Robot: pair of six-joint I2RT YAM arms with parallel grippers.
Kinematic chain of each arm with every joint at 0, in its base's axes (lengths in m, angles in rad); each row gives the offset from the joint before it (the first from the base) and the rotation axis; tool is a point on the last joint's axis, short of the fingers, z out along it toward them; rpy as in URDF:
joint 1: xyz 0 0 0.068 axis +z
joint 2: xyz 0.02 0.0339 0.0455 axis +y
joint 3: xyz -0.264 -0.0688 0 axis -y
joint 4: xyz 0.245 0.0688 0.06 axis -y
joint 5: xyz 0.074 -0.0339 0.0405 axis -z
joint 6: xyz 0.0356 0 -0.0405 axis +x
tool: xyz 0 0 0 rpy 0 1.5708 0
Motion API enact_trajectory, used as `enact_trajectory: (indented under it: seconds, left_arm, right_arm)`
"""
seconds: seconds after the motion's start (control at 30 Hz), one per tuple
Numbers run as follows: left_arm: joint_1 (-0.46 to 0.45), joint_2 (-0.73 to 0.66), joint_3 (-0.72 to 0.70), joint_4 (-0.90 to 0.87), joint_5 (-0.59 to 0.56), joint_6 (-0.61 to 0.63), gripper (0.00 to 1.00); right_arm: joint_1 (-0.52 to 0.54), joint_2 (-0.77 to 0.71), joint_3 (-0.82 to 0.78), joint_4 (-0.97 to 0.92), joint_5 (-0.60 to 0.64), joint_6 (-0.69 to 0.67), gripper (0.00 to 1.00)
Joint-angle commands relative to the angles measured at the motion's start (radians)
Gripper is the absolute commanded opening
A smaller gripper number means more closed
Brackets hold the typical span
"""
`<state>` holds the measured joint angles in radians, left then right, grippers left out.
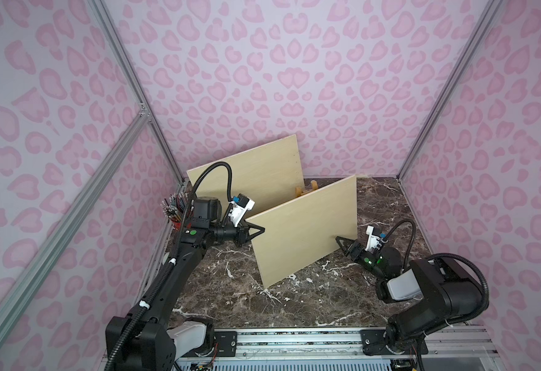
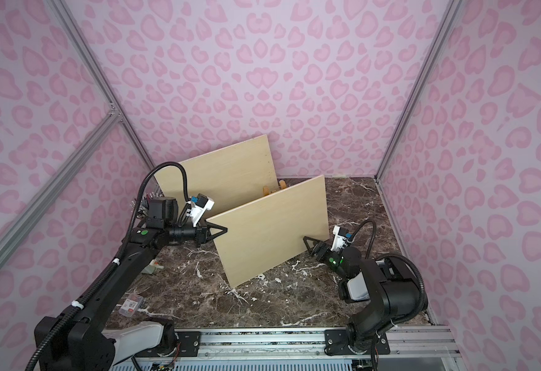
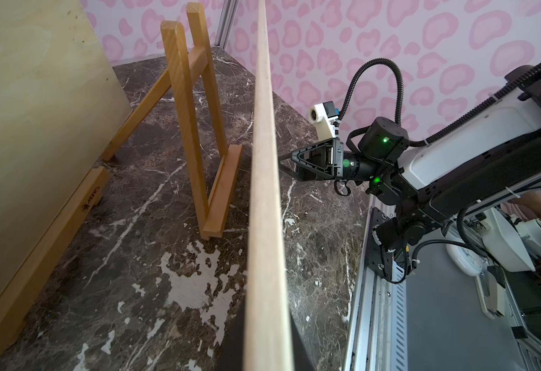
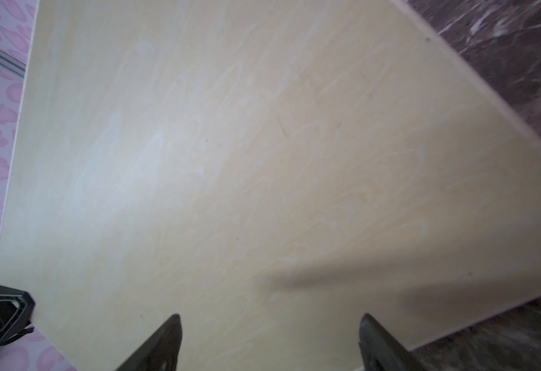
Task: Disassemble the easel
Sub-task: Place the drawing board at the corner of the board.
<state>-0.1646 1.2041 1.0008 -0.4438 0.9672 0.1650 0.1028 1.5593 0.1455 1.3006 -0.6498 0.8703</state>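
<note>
Two pale wooden boards stand on the marble table (image 1: 295, 305). My left gripper (image 1: 259, 229) (image 2: 222, 229) (image 3: 267, 359) is shut on the left edge of the near board (image 1: 304, 231) (image 2: 272, 234) (image 3: 264, 192) (image 4: 230, 160), holding it upright. Behind this board stands the bare wooden easel (image 3: 195, 128) (image 1: 306, 190) (image 2: 274, 189), its ledge (image 3: 224, 192) apart from the board. My right gripper (image 1: 340, 239) (image 2: 307, 239) (image 4: 269, 321) (image 3: 285, 163) is open, its fingertips against or just off the near board's front face, low on the right.
The far board (image 1: 250, 173) (image 2: 221, 170) (image 3: 31, 112) leans back on another wooden ledge (image 3: 38, 257). A cup of pens (image 1: 176, 212) stands at the far left. A small plastic box (image 2: 131, 303) lies under the left arm. Patterned walls close three sides.
</note>
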Motion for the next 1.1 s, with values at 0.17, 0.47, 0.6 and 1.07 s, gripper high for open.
enact_trajectory:
  seconds: [0.17,0.47,0.6,1.07]
  left_arm:
    - [0.000,0.003,0.024,0.012,0.036,0.046,0.03]
    - [0.002,0.037,0.037,0.036,0.041,0.061,0.03]
    - [0.013,0.041,0.036,0.061,0.060,0.051,0.03]
    - [0.042,0.080,0.046,0.091,0.109,0.040,0.02]
  right_arm:
    - [-0.145,-0.184,0.337,-0.807,-0.003,-0.484,0.97]
    - [-0.239,0.086,0.729,-1.026,-0.235,-0.733,0.98]
    - [-0.236,0.178,0.848,-1.122,-0.335,-0.825,0.98]
    - [-0.157,0.289,1.010,-1.310,-0.541,-0.996,0.94]
